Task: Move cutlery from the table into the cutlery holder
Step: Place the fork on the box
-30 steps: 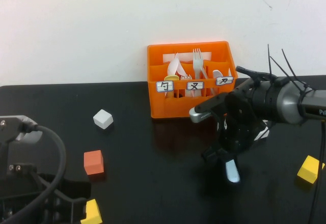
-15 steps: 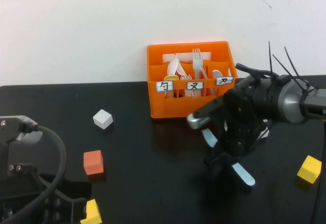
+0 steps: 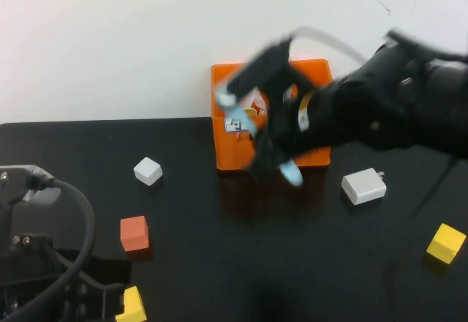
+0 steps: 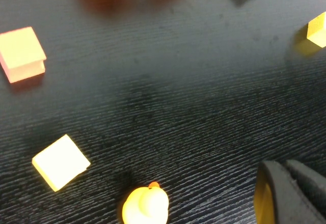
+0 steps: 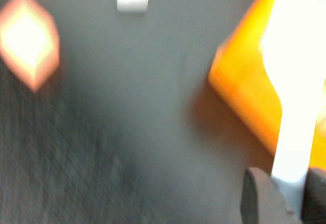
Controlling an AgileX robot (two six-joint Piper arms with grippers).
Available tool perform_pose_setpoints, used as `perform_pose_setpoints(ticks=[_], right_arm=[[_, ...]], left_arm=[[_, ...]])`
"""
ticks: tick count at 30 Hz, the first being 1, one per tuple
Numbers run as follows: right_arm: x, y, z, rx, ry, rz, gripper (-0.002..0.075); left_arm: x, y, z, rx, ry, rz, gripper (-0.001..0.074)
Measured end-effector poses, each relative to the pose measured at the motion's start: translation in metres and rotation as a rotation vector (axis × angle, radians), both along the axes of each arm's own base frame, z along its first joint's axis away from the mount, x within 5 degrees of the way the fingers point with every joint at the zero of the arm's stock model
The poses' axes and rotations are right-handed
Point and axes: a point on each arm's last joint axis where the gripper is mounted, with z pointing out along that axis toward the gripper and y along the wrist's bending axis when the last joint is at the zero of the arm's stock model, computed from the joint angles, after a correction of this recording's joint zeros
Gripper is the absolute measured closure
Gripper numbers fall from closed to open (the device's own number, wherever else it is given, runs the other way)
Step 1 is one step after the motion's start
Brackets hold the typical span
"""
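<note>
The wide matte black tabletop point(image 3: 219, 263) is spanned by the right arm, raised before the bright orange plastic crate point(image 3: 227, 154). The light blue plastic fork point(image 5: 295, 147) is clamped in the right gripper point(image 5: 280, 191), held aloft at the crate's front. The left gripper point(image 4: 290, 193) is parked well above the tabletop; it is fully shut. One white tag point(image 3: 235, 124) is visible, unreadable.
</note>
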Motion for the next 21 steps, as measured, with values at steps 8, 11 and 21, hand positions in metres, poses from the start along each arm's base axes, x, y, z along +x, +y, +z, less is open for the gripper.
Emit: perform_pose_setpoints(ticks=[8, 11, 21], right_arm=[[0.024, 0.003, 0.035, 0.26, -0.338, 0.041, 0.0578], [0.042, -0.004, 0.03, 0.332, -0.393, 0.002, 0.0578], [0.093, -0.016, -0.012, 0.596, -0.507, -0.165, 0.0578]], left_arm=[[0.0, 0.0, 0.0, 0.0, 0.0, 0.0, 0.0736], [0.0, 0.0, 0.0, 0.0, 0.0, 0.0, 0.0736], [0.0, 0.0, 0.0, -0.001, -0.002, 0.001, 0.0736]])
